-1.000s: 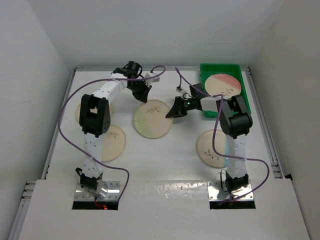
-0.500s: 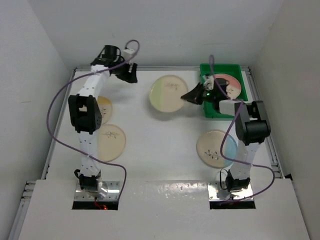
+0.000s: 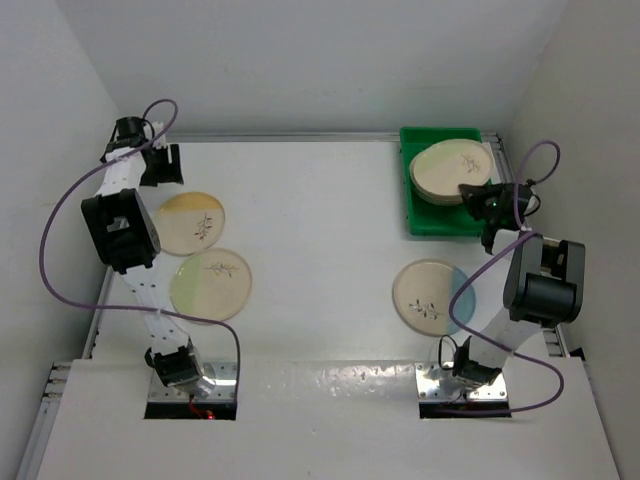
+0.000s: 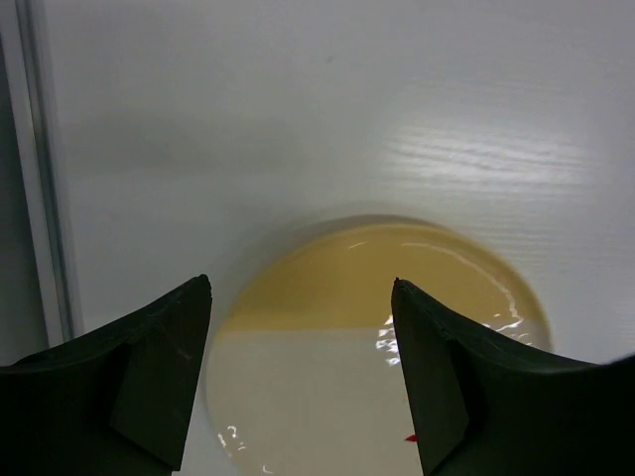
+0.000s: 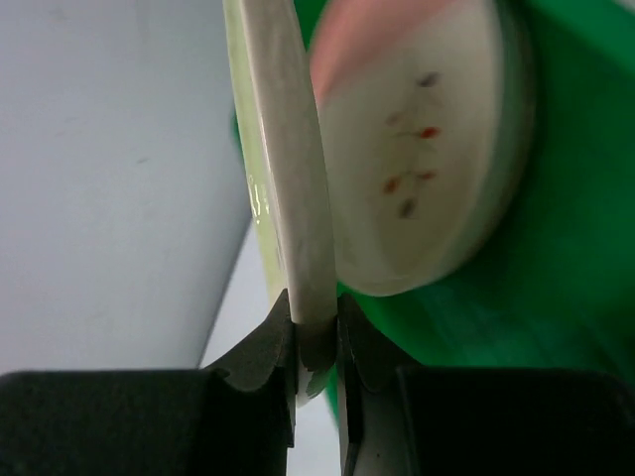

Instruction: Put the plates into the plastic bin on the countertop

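Near right: the blue-segment plate (image 3: 430,297) lies flat on the surface (image 3: 320,200), untouched.

Near left: the green-segment plate (image 3: 210,285) also lies flat. Just beyond it is the orange-segment plate (image 3: 188,223).

Your left gripper (image 4: 301,283) hangs by that plate's far edge, jaws wide and holding nothing. Judged: you are lining up to straddle the rim.

Far right: the plastic bin (image 3: 440,220) holds a pink-segment plate (image 5: 417,149).

Your right gripper (image 5: 316,327) is pinched tight on the rim of a pale plate (image 5: 288,178). It grips the edge, since a flat plate offers no other purchase, and holds the plate over the pink one. You cannot tell whether it already rests on the stack.
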{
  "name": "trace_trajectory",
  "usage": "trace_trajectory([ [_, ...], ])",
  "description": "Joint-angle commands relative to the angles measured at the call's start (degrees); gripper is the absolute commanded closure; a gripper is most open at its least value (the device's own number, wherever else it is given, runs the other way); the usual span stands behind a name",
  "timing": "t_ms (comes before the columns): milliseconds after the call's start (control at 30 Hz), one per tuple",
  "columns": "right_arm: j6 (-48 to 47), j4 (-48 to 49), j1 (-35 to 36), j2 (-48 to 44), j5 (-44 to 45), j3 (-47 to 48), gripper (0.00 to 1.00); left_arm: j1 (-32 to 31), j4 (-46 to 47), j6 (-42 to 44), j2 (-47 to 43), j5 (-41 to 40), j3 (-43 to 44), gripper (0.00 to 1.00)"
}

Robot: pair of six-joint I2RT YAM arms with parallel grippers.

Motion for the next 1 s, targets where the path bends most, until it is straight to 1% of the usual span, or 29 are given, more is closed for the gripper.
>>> trace_trajectory([
  [0,1.4,2.2,-0.2,-0.4,3.1,3.8,1.00,2.0,0.2,0.5,-3.8,-3.5,-3.2,0.25],
  [67,-0.3,0.9,-0.1,1.9,2.5,6.6,1.00,3.8,0.2,0.5,-3.1,-4.0,-4.9,0.24],
  [167,-0.3,-0.6,-0.2,4.4,2.3,8.3,1.00,5.7,0.2,1.0,-1.7,-4.0,-6.3,0.24],
  [200,-0.8,-1.6,-0.1,5.2,2.4,8.9,0.97,5.7,0.2,1.0,-1.7,-4.0,-7.1,0.24],
  [233,-0.9,-2.4,-0.1,5.8,2.4,10.7,0.93,6.3,0.2,1.0,-1.7,-3.5,-7.1,0.22],
  [267,-1.6,-5.9,-0.2,6.8,2.1,11.3,0.83,7.0,0.2,1.5,-1.2,-3.5,-7.7,0.22],
  [333,-3.6,-10.6,0.0,8.1,1.7,14.0,0.71,7.5,0.2,1.5,-1.2,-2.3,-8.3,0.22],
  [367,-5.0,-12.5,0.0,9.0,1.7,15.7,0.59,7.5,0.2,1.5,-1.2,-2.3,-8.8,0.22],
  [400,-7.0,-18.9,0.1,9.2,2.3,17.3,0.55,8.0,0.2,2.1,-1.2,-2.3,-9.3,0.22],
  [467,-9.7,-23.8,0.5,9.3,3.8,18.7,0.49,8.0,0.2,2.7,-1.2,-1.7,-10.0,0.22],
  [500,-11.5,-30.3,0.9,9.1,5.0,20.6,0.49,8.0,0.2,2.7,-1.2,-1.7,-10.0,0.22],
  [533,-12.6,-32.2,1.3,8.9,8.4,21.1,0.47,8.0,0.2,3.2,-1.2,-1.7,-10.0,0.22],
  [667,-19.2,-42.1,2.2,8.3,13.5,24.7,0.46,8.0,0.2,3.7,-0.6,-1.7,-10.5,0.22],
  [733,-22.3,-44.4,2.5,7.3,13.8,25.6,0.46,8.0,-0.3,4.3,-0.6,-1.1,-10.5,0.22],
  [800,-24.8,-44.8,3.4,5.4,14.7,25.9,0.46,8.0,-0.9,5.6,-0.6,-0.5,-11.1,0.26],
  [833,-26.8,-44.6,3.7,5.0,15.2,25.8,0.46,8.0,-1.4,5.6,-0.6,-0.5,-11.1,0.26],
  [967,-32.5,-44.4,7.9,1.4,16.2,25.6,0.45,8.0,-4.1,6.3,2.3,-0.5,-11.1,0.33],
])
